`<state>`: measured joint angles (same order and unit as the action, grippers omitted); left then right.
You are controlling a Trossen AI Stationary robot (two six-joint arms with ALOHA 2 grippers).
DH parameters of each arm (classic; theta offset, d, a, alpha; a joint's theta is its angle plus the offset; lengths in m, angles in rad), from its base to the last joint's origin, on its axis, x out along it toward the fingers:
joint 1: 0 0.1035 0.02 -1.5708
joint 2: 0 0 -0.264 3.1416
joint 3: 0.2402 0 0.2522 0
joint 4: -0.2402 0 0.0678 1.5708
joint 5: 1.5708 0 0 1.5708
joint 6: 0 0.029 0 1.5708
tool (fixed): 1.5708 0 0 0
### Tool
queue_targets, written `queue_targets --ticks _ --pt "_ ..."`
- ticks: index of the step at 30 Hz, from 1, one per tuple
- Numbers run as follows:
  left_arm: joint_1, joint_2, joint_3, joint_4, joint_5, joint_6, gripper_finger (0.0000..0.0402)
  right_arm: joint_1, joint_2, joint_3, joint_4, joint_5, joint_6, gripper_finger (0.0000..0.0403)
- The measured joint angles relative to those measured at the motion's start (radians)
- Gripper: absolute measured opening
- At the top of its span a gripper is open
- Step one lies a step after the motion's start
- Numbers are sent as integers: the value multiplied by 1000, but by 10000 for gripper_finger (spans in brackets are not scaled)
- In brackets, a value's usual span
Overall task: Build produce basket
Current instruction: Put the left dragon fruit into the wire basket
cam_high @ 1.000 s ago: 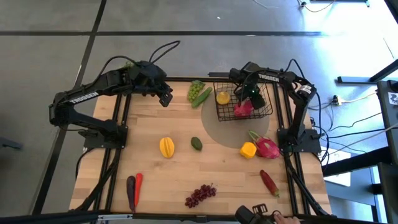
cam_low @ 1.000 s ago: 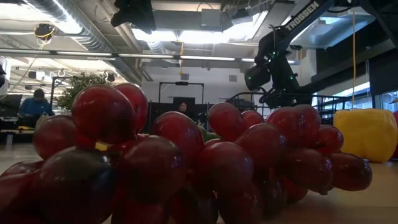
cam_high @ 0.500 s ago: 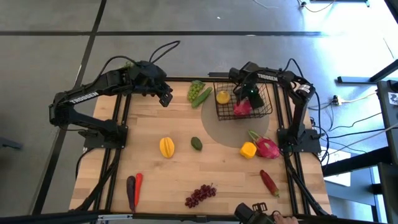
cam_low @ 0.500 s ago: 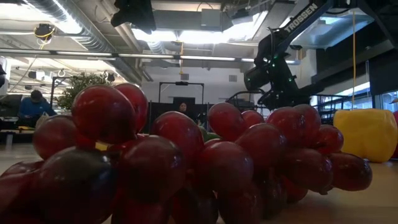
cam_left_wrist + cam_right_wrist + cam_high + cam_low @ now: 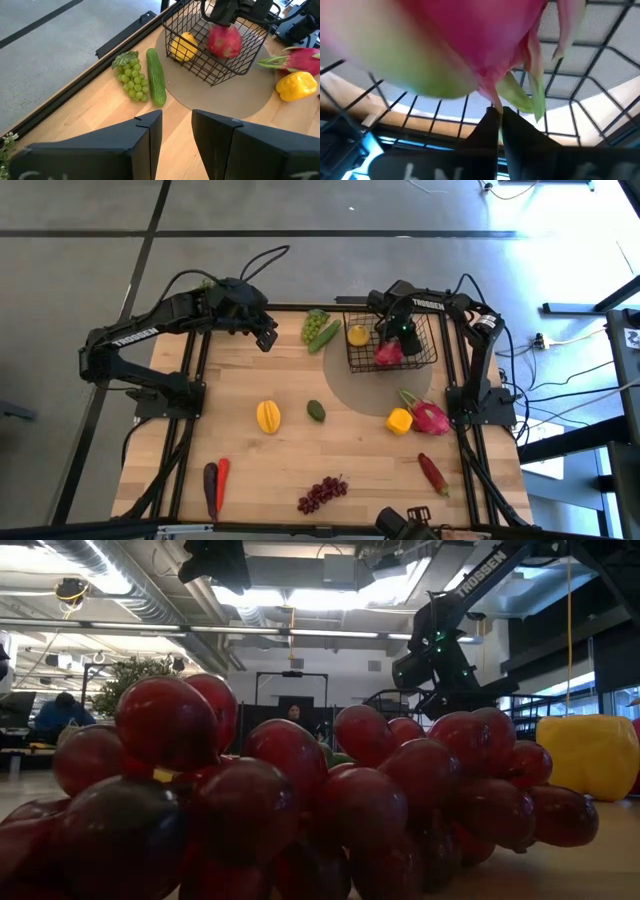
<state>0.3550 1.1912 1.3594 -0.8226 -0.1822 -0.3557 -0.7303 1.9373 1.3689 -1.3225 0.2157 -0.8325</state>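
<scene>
Seen from above, the right end effector (image 5: 397,338) sits in the basket (image 5: 422,360) near the table's far right corner, over a dragon fruit (image 5: 388,352) beside a lemon (image 5: 357,335); the left end effector (image 5: 268,337) waits at the far edge. From the left wrist, its fingers (image 5: 145,137) stand narrowly apart, empty. From the right wrist, closed fingertips (image 5: 495,120) pinch a fruit leaf (image 5: 520,100). Lifting now could drag the fruit out or tip the basket.

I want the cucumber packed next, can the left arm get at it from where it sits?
Probably yes. The left gripper hovers high and to the left of the cucumber, which lies flat on bare table next to the green grapes, outside the basket.
</scene>
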Motion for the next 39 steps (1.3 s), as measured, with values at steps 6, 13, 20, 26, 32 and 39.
queue_targets --ticks 6,13,20,26,32,39 --pt "0 0 0 0 0 0 94 14 0 47 -64 89 74 1" --pt "0 0 0 0 0 0 95 36 0 156 -103 167 153 1" --pt "0 0 0 0 0 0 95 58 0 261 -181 249 212 0" --pt "0 0 0 0 0 0 95 80 0 303 -220 348 256 0" --pt "0 0 0 0 0 0 95 89 0 288 -206 430 258 0" --pt "0 0 0 0 0 0 95 87 0 278 -216 500 294 0"
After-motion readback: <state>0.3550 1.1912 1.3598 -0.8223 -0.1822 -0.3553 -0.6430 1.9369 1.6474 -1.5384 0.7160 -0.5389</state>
